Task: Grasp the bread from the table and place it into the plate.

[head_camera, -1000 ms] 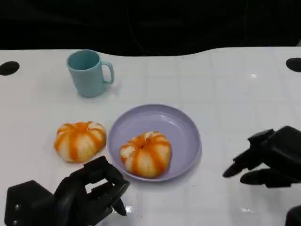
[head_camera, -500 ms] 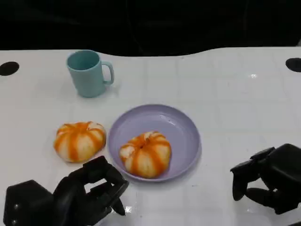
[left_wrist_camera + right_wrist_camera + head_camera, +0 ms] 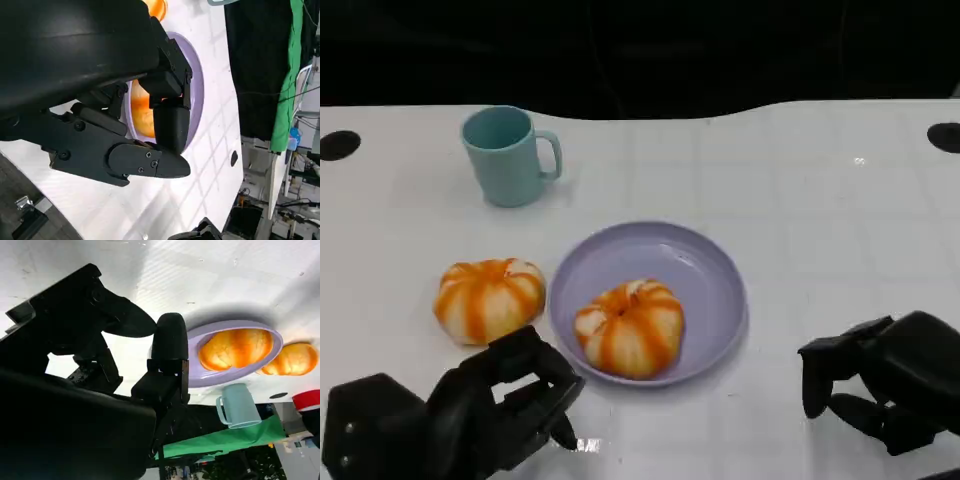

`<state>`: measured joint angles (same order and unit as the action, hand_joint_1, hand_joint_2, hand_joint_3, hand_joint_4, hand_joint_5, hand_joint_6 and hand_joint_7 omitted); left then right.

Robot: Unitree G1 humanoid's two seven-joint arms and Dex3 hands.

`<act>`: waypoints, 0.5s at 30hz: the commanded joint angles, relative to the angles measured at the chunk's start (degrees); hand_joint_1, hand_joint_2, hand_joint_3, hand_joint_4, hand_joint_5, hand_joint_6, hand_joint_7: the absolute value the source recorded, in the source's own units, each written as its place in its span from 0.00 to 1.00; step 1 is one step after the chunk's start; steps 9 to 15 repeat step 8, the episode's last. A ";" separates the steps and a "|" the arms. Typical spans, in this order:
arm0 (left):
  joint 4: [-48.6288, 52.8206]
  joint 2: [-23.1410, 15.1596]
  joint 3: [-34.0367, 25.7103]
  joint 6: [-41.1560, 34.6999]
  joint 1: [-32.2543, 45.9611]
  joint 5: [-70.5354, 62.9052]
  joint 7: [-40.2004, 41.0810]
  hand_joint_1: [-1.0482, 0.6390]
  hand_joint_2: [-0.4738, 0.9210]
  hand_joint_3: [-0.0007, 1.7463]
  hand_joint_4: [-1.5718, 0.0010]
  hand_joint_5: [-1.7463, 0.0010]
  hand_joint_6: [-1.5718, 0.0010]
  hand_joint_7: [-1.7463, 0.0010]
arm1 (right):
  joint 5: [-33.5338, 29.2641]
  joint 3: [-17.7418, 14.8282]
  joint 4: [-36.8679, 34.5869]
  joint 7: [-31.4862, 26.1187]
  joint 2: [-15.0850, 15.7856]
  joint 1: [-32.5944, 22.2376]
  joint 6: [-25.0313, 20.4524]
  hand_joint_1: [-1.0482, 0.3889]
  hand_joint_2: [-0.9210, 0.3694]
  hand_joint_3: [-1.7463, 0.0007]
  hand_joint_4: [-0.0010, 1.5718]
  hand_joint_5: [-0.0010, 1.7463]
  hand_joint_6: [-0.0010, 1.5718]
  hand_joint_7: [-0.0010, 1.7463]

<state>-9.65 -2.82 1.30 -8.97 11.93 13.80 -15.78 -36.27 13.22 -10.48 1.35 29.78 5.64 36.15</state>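
One orange-striped round bread [image 3: 630, 327] lies in the purple plate [image 3: 705, 262], on its near left part; the right wrist view also has this bread [image 3: 235, 347] on the plate [image 3: 200, 377]. A second bread [image 3: 488, 298] sits on the white table just left of the plate, and the right wrist view catches that bread [image 3: 295, 360] beyond the plate. My left hand [image 3: 470, 420] hovers near the front edge, just in front of the table bread, fingers curled in and holding nothing. My right hand [image 3: 885, 385] sits right of the plate, fingers bent down, also holding nothing.
A teal mug [image 3: 510, 155] stands behind the bread on the table, handle to the right. Black round marks [image 3: 338, 144] sit near the table's far corners. White tabletop stretches between the plate and my right hand.
My right hand has drawn back toward the front edge and its fingers have curled in from an extended pose. The left hand, both breads and the mug have stayed put.
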 commanded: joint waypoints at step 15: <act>1.19 -0.93 -0.79 1.42 -0.48 0.34 -1.15 0.31 1.00 0.18 0.54 0.00 0.57 0.14 | 0.24 0.49 -1.34 -0.90 0.32 1.17 0.77 0.61 0.36 0.34 0.56 1.00 0.47 0.87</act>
